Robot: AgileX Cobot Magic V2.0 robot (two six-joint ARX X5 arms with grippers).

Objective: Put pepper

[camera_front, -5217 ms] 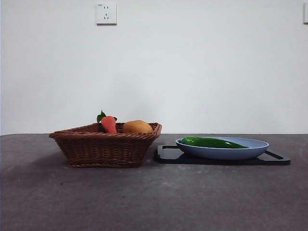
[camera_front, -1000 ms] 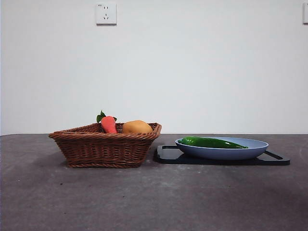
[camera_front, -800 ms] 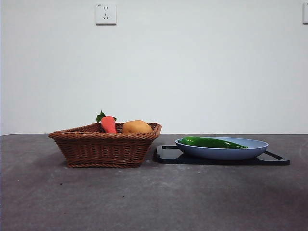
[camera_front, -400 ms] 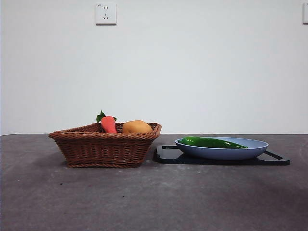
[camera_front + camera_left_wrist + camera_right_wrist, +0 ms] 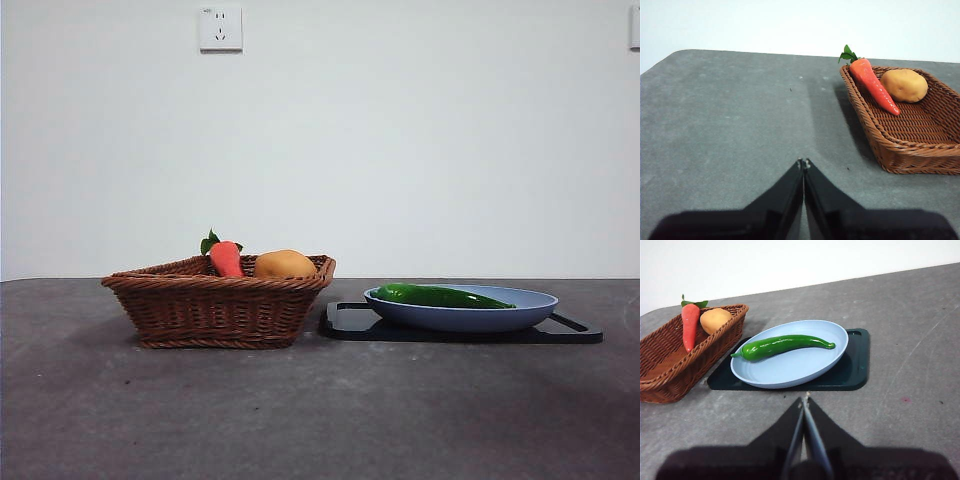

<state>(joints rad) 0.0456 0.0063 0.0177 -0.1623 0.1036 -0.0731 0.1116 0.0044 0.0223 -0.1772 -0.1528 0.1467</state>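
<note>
On blue plate [image 5: 790, 371]: pepper [image 5: 782, 346] | both pincers closed, empty

Left wrist view: the left tool [image 5: 803, 163], its two black jaws pressed together to a single point, hangs above a bare stretch of the grey table [image 5: 730, 120], holding nothing. A brown wicker basket [image 5: 900, 150] stands well apart from the tool, casting a shadow on the table along its near side. Inside it a red-orange carrot [image 5: 873, 86] with green leaves lies along one wall, and a rounded yellow-brown potato [image 5: 904, 85] sits just beside it.
</note>
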